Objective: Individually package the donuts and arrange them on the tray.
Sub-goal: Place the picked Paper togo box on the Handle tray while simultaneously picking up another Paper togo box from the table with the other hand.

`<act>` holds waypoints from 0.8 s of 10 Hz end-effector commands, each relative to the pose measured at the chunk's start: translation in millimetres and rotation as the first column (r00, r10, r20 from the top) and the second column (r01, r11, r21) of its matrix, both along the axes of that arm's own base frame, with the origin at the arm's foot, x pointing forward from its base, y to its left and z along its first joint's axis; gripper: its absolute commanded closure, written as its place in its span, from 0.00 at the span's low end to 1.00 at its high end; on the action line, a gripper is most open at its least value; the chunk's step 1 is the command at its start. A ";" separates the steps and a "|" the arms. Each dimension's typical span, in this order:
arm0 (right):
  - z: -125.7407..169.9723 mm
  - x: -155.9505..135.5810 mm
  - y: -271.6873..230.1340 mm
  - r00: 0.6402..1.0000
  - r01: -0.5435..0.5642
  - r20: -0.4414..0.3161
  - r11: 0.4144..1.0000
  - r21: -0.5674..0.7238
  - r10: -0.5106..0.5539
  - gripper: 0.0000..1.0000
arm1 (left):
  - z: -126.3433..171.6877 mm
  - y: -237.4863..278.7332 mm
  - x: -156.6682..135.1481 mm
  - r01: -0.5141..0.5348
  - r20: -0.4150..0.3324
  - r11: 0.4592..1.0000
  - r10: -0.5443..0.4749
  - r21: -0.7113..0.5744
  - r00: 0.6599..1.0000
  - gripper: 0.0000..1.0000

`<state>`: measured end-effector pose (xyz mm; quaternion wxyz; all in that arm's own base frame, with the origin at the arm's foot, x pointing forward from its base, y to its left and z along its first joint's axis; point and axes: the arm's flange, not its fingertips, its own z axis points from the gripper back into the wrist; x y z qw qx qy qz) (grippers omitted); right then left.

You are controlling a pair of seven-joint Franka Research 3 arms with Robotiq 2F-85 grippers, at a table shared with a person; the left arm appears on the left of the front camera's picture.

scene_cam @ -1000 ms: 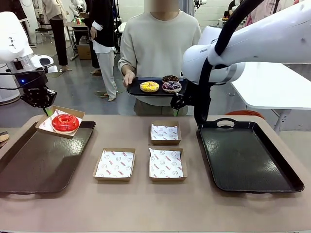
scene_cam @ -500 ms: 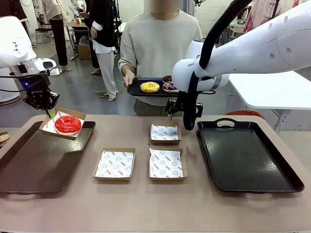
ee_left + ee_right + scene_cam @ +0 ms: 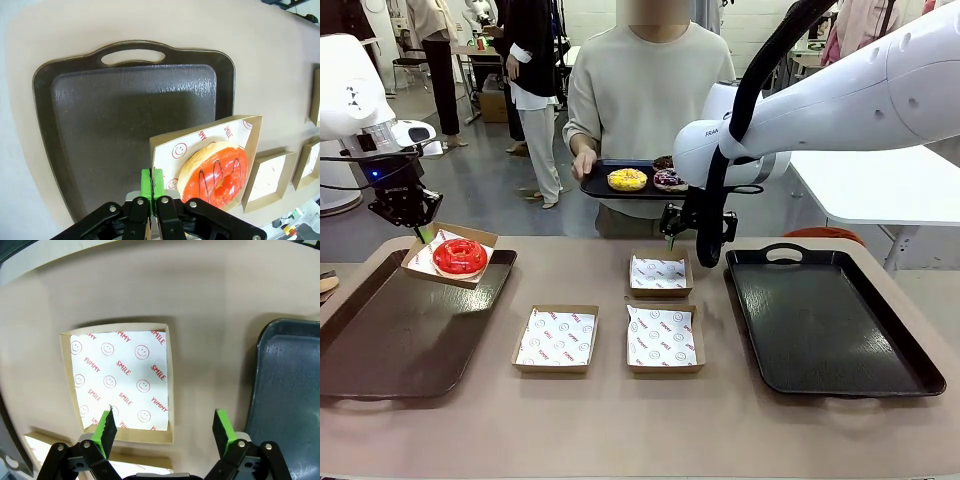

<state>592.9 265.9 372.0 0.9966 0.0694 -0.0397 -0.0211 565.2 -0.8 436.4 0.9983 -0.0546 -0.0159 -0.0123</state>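
Note:
A red donut (image 3: 459,256) lies in a cardboard box (image 3: 478,236) that tilts over the far right corner of the left tray (image 3: 410,330). My left gripper (image 3: 420,232) is shut on that box's far left edge. In the left wrist view the green pads (image 3: 146,181) pinch the box (image 3: 200,142) beside the red donut (image 3: 216,173), over the tray (image 3: 130,120). My right gripper (image 3: 698,240) hangs open and empty over the far middle box (image 3: 659,272); its wrist view shows this box (image 3: 120,380) under the gripper (image 3: 165,426). The person holds a small black tray (image 3: 595,186) with a yellow donut (image 3: 627,179), a purple one (image 3: 672,179) and a brown one (image 3: 665,161).
Two more paper-lined boxes sit near the table's middle, one left (image 3: 556,338) and one right (image 3: 663,338). A second dark tray (image 3: 830,320) lies on the right, its edge in the right wrist view (image 3: 295,390). The person stands at the far side.
My right arm swung left, away from the person's tray, and came down over the far middle box. The left gripper shifted the boxed red donut slightly right.

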 end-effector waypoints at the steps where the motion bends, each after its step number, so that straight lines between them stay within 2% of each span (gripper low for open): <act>1: 0.0 0.0 0.0 1.000 0.000 0.000 1.000 0.000 0.000 0.00 | 0.0 0.0 0.0 0.000 0.000 1.000 0.000 0.000 1.000 0.99; 5: -27.6 7.5 0.0 0.999 0.042 -0.020 0.999 -0.028 -0.043 0.00 | -18.7 -6.8 16.0 0.026 -0.001 0.999 -0.026 0.033 1.000 0.99; 8: -42.2 15.9 2.0 1.000 0.009 -0.030 1.000 -0.021 -0.009 0.00 | -24.6 -9.9 24.8 0.030 -0.020 0.999 -0.029 0.037 0.999 0.99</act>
